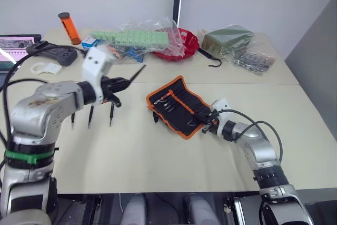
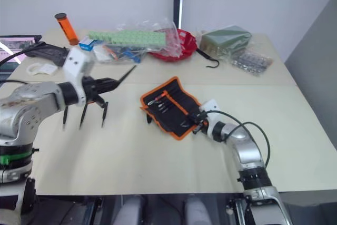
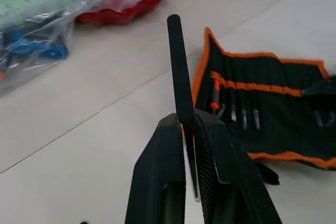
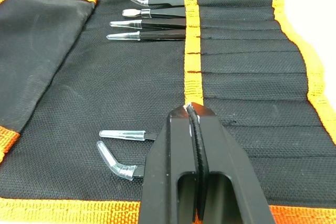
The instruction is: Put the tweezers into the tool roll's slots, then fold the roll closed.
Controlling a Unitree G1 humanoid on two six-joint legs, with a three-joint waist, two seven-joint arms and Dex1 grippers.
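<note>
The tool roll (image 1: pixel 176 104) lies open mid-table, black with orange binding. Several tweezers and an orange-handled tool sit in its slots (image 4: pixel 157 24); two more with clear tip caps (image 4: pixel 118 136) lie lower on the roll. My right gripper (image 4: pixel 191 111) is shut on the roll's fabric, at the orange band near its right end (image 1: pixel 207 122). To the left of the roll, my left gripper (image 1: pixel 122 84) hangs above the table. It is shut on one black tweezer (image 3: pixel 178 66) that points up and toward the roll. Three tweezers (image 1: pixel 90 115) lie on the table under my left arm.
Along the back stand an orange bottle (image 1: pixel 69 28), a plastic bag of green blocks (image 1: pixel 134 38), a red bowl (image 1: pixel 179 45), an olive-green bag (image 1: pixel 227 39), a black hook (image 1: pixel 213 61) and a blister pack (image 1: pixel 254 59). A screen (image 1: pixel 18 43) sits far left.
</note>
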